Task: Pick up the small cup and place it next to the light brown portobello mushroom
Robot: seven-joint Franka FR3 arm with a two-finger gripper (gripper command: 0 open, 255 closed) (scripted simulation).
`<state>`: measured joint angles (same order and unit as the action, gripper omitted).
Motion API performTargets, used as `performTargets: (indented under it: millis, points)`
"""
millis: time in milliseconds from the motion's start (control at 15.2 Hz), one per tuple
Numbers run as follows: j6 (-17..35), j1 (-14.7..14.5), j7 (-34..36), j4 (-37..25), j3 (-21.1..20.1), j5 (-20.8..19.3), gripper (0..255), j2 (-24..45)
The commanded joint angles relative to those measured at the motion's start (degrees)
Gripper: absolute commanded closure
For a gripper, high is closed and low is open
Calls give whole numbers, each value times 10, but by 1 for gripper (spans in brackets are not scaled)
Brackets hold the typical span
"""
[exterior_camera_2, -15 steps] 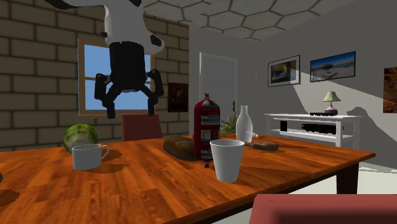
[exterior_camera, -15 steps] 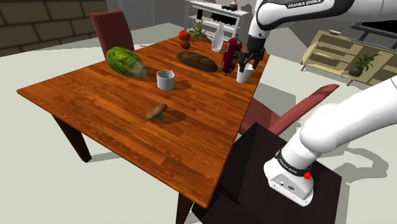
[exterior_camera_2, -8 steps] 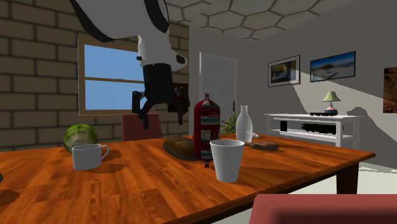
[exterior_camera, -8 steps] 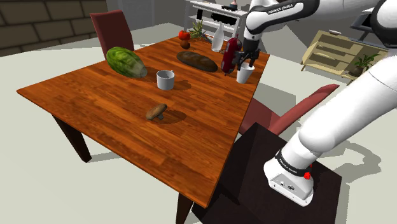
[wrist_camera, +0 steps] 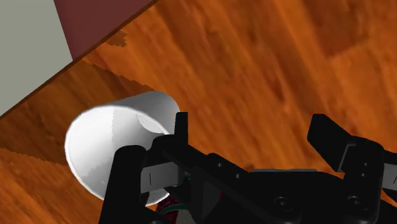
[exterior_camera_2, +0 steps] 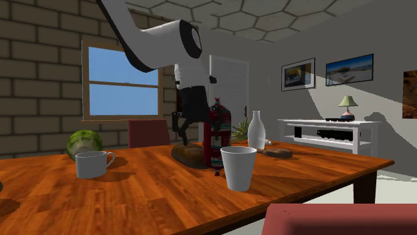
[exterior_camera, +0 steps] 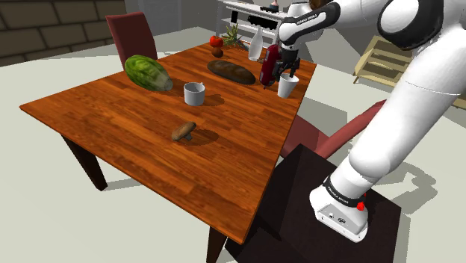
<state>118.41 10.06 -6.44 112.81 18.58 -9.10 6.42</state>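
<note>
We see a white robot arm reaching over a reddish wooden table (exterior_camera: 112,112) in a furnished room. Its black hand (exterior_camera: 286,71) hangs low over the small cup (exterior_camera: 287,87), a plain white cup without a handle. The cup stands upright close to the table's edge at the shoulder view's right.

In the wrist view the hand is released. Its two fingers (wrist_camera: 181,130) stand well apart with only bare wood between them. The cup sits just outside one finger and is not grasped.

Just beside the cup stands a red patterned bottle (exterior_camera: 270,63), and a dark loaf of bread (exterior_camera: 231,71) lies near it. The light brown portobello mushroom (exterior_camera: 184,131) lies on its side near the middle of the table, well apart from the cup. Between the two stands a white mug (exterior_camera: 194,93) with a handle. A green watermelon (exterior_camera: 147,72) rests toward the table's far side, near a dark red chair (exterior_camera: 131,33).
</note>
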Motion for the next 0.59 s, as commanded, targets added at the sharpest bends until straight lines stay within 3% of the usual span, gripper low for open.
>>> performTargets:
  millis: [0, 264, 528]
  points:
    - [4, 9, -11, -39, 5, 7, 0, 41]
    - [5, 33, -34, -127, 12, 23, 0, 126]
    - [24, 39, -37, -127, 12, 27, 0, 144]
